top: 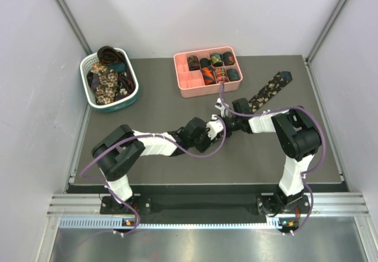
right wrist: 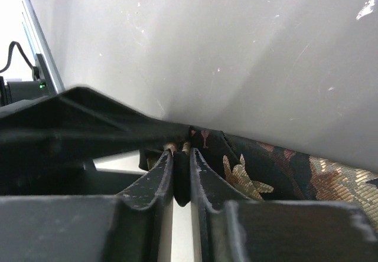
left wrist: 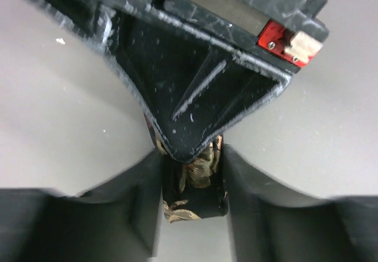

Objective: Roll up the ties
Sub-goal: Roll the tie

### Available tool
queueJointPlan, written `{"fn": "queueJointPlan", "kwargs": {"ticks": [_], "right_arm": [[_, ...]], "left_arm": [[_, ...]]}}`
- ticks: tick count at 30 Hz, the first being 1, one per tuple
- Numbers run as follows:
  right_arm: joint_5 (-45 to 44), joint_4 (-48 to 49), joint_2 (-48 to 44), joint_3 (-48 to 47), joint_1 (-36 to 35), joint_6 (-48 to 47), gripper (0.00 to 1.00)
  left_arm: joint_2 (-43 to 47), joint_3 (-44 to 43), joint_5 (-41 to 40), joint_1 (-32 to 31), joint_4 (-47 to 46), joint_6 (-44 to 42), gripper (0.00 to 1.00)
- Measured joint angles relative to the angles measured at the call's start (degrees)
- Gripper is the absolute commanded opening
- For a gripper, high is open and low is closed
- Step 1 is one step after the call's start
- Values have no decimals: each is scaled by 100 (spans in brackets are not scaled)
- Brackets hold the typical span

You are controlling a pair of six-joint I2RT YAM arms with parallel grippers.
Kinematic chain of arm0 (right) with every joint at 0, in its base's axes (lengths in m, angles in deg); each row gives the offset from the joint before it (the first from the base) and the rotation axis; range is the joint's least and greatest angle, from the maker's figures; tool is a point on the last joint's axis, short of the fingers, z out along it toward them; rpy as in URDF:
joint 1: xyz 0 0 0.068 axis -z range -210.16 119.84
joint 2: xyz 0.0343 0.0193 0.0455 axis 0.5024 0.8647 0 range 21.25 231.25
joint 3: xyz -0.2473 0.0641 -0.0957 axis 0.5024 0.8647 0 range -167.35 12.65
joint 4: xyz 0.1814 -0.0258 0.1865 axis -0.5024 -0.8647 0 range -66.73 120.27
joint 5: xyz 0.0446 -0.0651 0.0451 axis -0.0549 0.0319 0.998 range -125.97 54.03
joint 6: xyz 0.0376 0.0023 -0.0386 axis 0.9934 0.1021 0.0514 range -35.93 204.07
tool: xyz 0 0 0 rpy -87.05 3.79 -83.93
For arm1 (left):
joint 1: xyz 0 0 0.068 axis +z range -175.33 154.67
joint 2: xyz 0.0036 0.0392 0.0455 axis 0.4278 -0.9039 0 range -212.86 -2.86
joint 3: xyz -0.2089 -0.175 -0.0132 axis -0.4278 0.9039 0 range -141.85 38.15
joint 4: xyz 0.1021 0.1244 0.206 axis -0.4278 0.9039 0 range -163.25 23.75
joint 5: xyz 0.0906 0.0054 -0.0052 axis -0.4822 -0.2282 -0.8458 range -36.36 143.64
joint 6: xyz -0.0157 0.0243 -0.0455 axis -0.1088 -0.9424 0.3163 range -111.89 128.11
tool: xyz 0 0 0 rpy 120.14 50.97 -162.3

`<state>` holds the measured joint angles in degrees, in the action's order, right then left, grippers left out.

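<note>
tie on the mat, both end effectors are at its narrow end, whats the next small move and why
Probably turn the pinched end over toward the wide end to start the coil. The left end effector is still partly open and the right end effector looks nearly shut, both at the same end of the tie, and the rest of it lies flat, unrolled.

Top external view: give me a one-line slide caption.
Left hand and right hand meet on one end of a floral tie at mid-table, rolled ties sitting in the pink tray behind.
</note>
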<state>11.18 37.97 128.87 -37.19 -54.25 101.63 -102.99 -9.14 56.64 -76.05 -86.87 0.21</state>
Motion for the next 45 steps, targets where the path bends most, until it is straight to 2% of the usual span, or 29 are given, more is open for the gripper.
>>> {"fn": "queueJointPlan", "kwargs": {"ticks": [7, 11, 18, 22, 27, 29, 33, 34, 38, 45], "right_arm": [[-28, 31, -61, 46, -2, 0, 22], [9, 37, -70, 46, -4, 7, 33], [-2, 90, -205, 144, -15, 2, 36], [-98, 83, -225, 151, -13, -2, 18], [-103, 79, -223, 160, -13, -7, 8], [-105, 76, -223, 160, -13, -13, 6], [-146, 61, -221, 160, -13, -44, 5], [-151, 61, -219, 160, -11, -48, 4], [-160, 63, -203, 157, -11, -50, 4], [-157, 70, -199, 157, -11, -48, 4]], "left_arm": [[-59, -149, 42, 0, 216, 66, 37], [7, -155, 44, 0, 361, 175, 36], [114, -157, 59, -2, 651, 330, 36], [114, -192, 57, -7, 717, 354, 36], [35, -369, 37, -13, 962, 372, 38], [22, -428, 24, -20, 1047, 374, 42], [-7, -498, 31, -46, 1141, 411, 65], [-13, -514, 33, -70, 1161, 415, 67], [-22, -562, 35, -98, 1239, 466, 70], [-205, -848, 0, -22, 1515, 409, 60]]}}
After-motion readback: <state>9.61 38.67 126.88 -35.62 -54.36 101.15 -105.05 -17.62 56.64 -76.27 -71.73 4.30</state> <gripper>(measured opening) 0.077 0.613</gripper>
